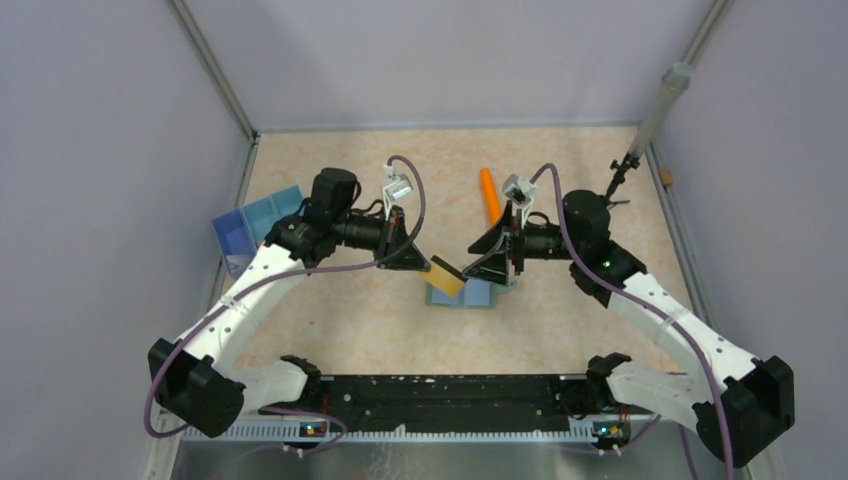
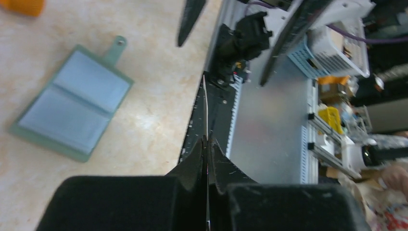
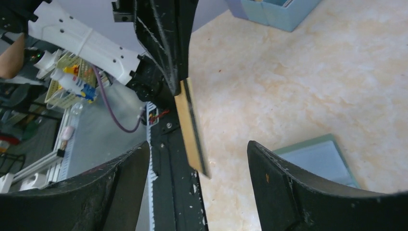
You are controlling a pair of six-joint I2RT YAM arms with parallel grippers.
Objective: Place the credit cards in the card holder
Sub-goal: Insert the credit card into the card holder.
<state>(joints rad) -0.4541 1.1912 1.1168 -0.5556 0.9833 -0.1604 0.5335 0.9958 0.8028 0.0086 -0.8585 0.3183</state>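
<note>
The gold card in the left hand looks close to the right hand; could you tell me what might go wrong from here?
1. The left hand grips the card only at one end; if the open right hand, whose fingers flank it, closes off-centre, the card may twist or drop.
2. The card holder lies open and unheld on the table, so pushing a card in may slide it.

A robotics lab is indicated. A marbled beige desk (image 1: 350, 320) is boxed in by plain lilac panels (image 1: 100, 150) on metal posts (image 1: 215, 70) (a purpose-built test cell). A left arm (image 1: 235, 310) and a right arm (image 1: 680, 325) are bolted to a black rail (image 1: 450, 395) at 6 o'clock. Cluttered wire baskets (image 2: 337, 57) and aluminium framing (image 2: 322, 139) are seen beyond it.
</note>
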